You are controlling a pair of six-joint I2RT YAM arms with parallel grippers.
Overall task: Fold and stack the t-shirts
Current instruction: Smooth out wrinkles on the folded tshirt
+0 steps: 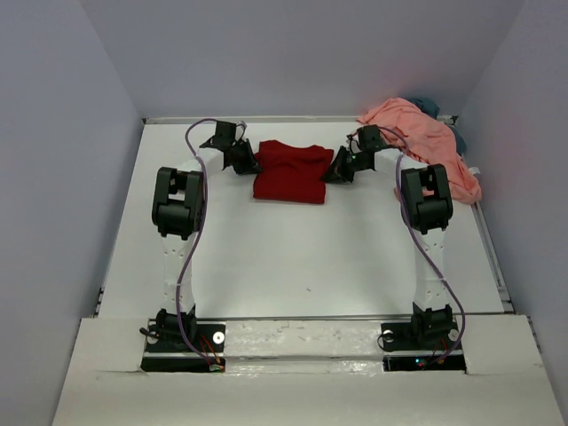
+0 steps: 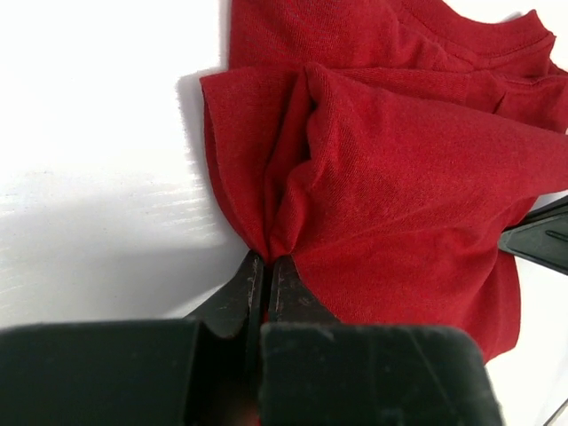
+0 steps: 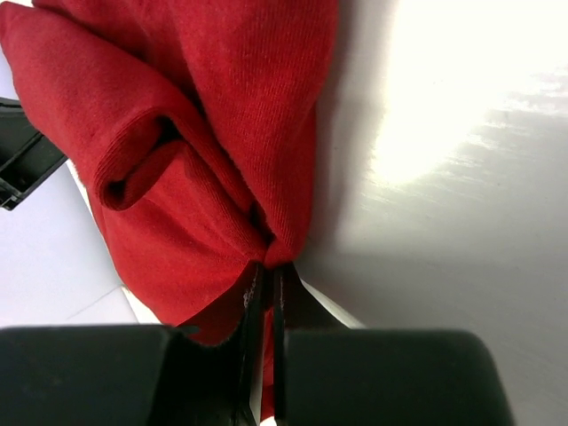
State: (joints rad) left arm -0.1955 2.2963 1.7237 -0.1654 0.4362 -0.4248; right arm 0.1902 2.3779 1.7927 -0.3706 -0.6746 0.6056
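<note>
Cloth fills most of both wrist views. The dark red t-shirt (image 1: 289,173) lies bunched into a rough rectangle at the far middle of the white table (image 1: 311,257), with collar ribbing visible at the top of the left wrist view. The left end effector (image 2: 268,263) is pinched narrow on a gathered fold at the shirt's left edge. The right end effector (image 3: 269,271) is closed tight on a pleat at the shirt's right edge. In each wrist view the fingertips are nearly together with red fabric squeezed between them, and the cloth hides how much lies inside the grip. A dark piece of the opposite arm is cut off at the frame edge in both.

The salmon pink t-shirt (image 1: 424,142) sprawls in the far right corner, reaching the table's right edge, well apart from the red one. A blue-grey t-shirt (image 1: 432,105) peeks out behind it, mostly covered, so its shape cannot be made out.
</note>
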